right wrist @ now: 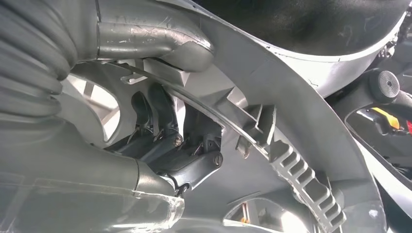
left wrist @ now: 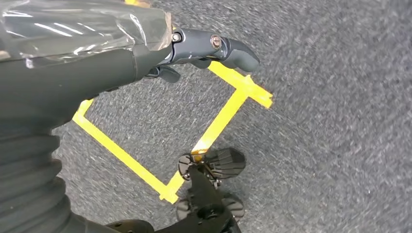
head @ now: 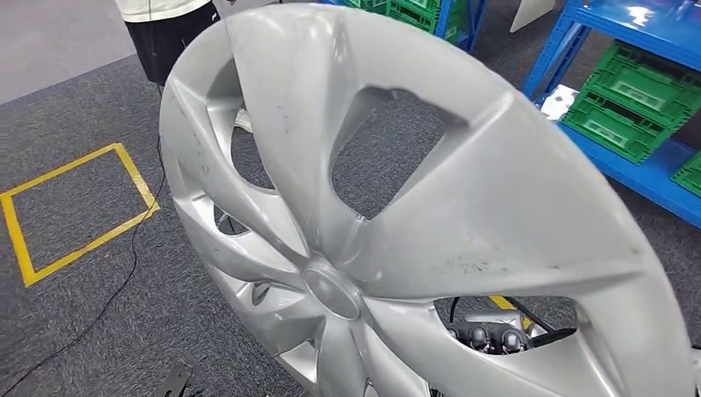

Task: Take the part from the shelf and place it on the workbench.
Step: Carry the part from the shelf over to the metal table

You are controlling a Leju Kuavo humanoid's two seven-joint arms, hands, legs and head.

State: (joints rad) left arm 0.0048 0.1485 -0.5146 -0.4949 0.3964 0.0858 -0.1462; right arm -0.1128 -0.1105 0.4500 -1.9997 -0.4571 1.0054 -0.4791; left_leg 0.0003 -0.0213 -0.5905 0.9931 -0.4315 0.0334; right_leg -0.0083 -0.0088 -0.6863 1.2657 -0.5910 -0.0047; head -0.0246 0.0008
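Right hand (right wrist: 160, 131): we grip the wheel cover (head: 397, 215) at its rim, thumb over the edge.
Left hand (left wrist: 194, 48): empty, fingers loosely apart, hanging over the carpet.
Wheel cover: tilted close before us, the blue shelf (head: 653, 178) beyond its right rim.

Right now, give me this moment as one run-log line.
phase: carrying | part: hubcap | right hand: grips hubcap rim | left hand: holds nothing, over carpet | workbench: unseen

Floor: I see grey carpet (head: 74, 107) | yellow tape square (head: 74, 211) stuck on it at my left | thin black cable (head: 124, 281) trailing across it beside the square | blue shelf (head: 653, 174) at right, carrying green crates (head: 632, 103).
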